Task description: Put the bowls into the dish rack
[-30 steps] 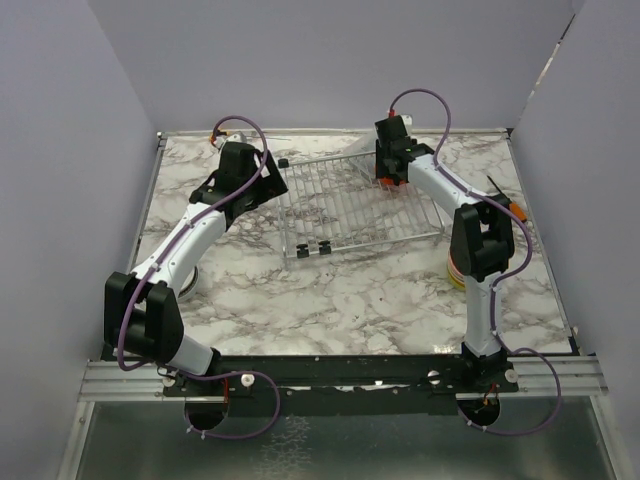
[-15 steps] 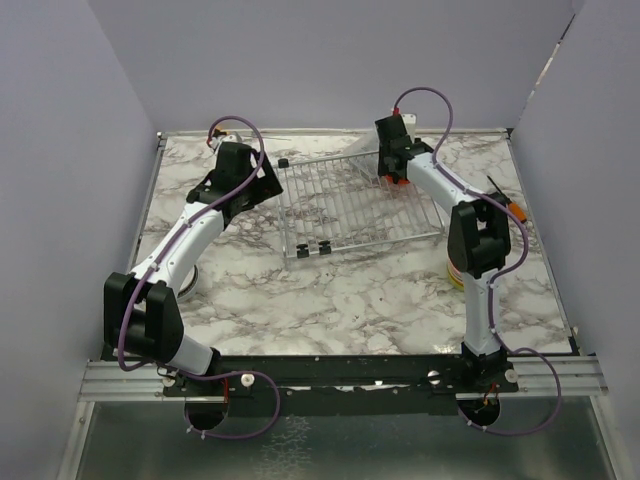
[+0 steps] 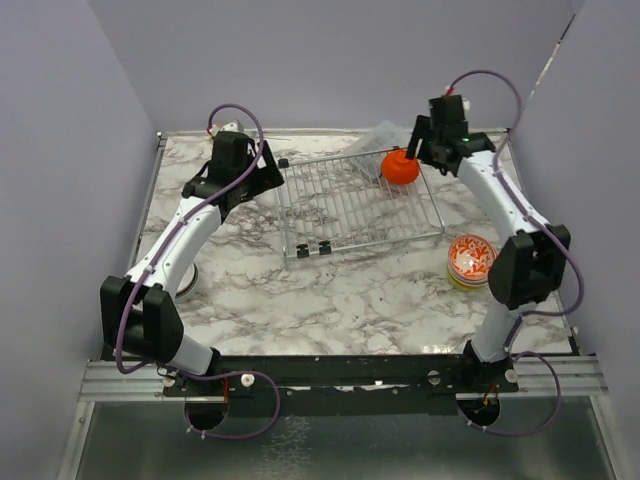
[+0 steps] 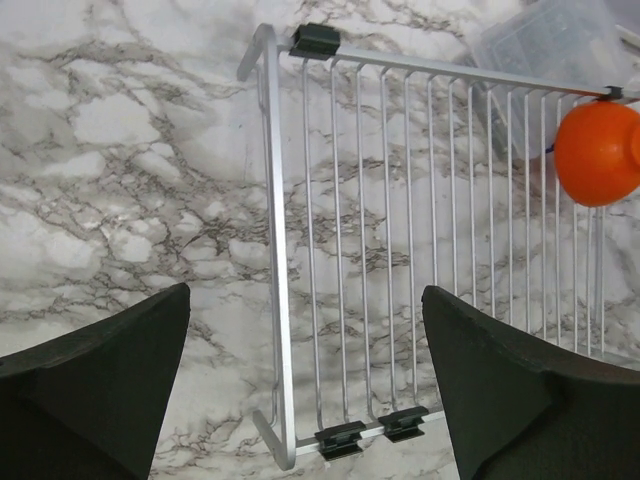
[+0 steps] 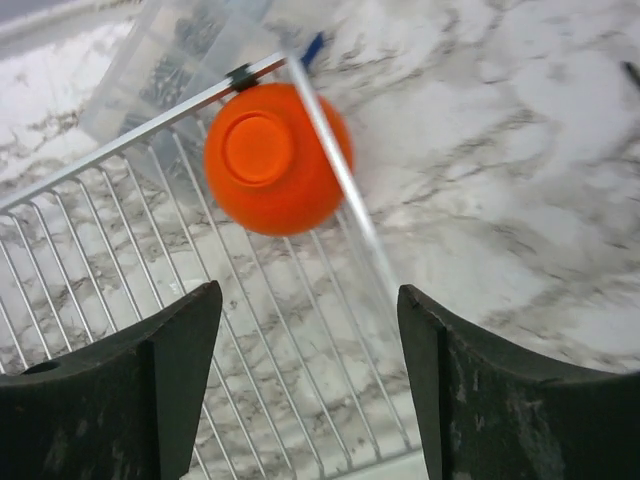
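An orange bowl [image 3: 400,166] lies upside down on the far right corner of the silver wire dish rack [image 3: 340,215]. It also shows in the right wrist view [image 5: 272,160] and at the right edge of the left wrist view [image 4: 598,152]. My right gripper [image 3: 420,138] is open and empty, hovering just right of and above that bowl. My left gripper [image 3: 262,174] is open and empty over the rack's left edge [image 4: 280,300]. A stack of bowls [image 3: 471,260], topped by the white one with a red pattern, stands on the table right of the rack.
A clear plastic box [image 3: 383,134] lies behind the rack's far right corner, touching the orange bowl's side in the right wrist view [image 5: 175,55]. A pale round thing [image 3: 188,283] peeks out under my left arm. Purple walls close the table on three sides.
My right gripper has opened off the orange bowl and swung back to the right, leaving the bowl on the rack. The bowl stack is now uncovered. My left gripper shifted slightly back.
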{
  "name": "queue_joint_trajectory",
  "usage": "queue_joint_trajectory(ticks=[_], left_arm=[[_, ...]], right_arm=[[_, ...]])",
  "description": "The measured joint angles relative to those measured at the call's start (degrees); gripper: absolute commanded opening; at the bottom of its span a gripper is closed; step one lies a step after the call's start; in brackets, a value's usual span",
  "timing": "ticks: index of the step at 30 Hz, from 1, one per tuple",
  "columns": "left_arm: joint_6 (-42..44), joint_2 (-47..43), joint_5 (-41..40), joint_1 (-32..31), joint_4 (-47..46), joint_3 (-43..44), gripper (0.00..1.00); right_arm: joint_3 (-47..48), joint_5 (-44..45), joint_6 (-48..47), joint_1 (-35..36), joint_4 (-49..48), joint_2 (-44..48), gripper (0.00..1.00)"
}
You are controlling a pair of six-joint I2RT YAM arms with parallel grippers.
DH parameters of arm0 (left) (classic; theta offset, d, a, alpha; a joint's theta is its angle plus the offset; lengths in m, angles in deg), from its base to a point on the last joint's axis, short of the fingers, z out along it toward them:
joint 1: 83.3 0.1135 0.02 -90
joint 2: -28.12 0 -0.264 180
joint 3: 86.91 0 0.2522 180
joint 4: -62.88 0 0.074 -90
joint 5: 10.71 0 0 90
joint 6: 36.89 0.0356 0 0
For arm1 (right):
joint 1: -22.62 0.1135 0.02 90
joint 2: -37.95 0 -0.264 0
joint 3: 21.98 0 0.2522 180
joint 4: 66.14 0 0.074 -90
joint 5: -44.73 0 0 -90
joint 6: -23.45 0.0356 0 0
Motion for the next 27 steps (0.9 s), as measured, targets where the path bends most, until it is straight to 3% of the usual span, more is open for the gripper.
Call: queue_joint_trajectory(ticks=[9, 17, 23, 27], left_arm=[[2.99, 0.66, 4.31, 0.0, -0.46, 4.31, 0.99], [3.34, 1.42, 5.79, 0.0, -0.37, 4.24, 0.99], [4.35, 1.49, 5.75, 0.0, -0.39, 3.06, 0.99], [4.59, 1.77, 5.73, 0.0, -0.42, 2.82, 0.99]], right_arm=[[-12.59, 0.79, 7.19, -13.2, 10.54, 21.42, 0.79], [-22.38, -1.73, 16.35, -13.38, 24.24, 26.47, 0.78], [-28.98, -6.45, 20.83, -13.38, 25.38, 28.33, 0.73], [-29.64, -8.41, 23.08, -13.38, 25.0, 27.36, 0.63]])
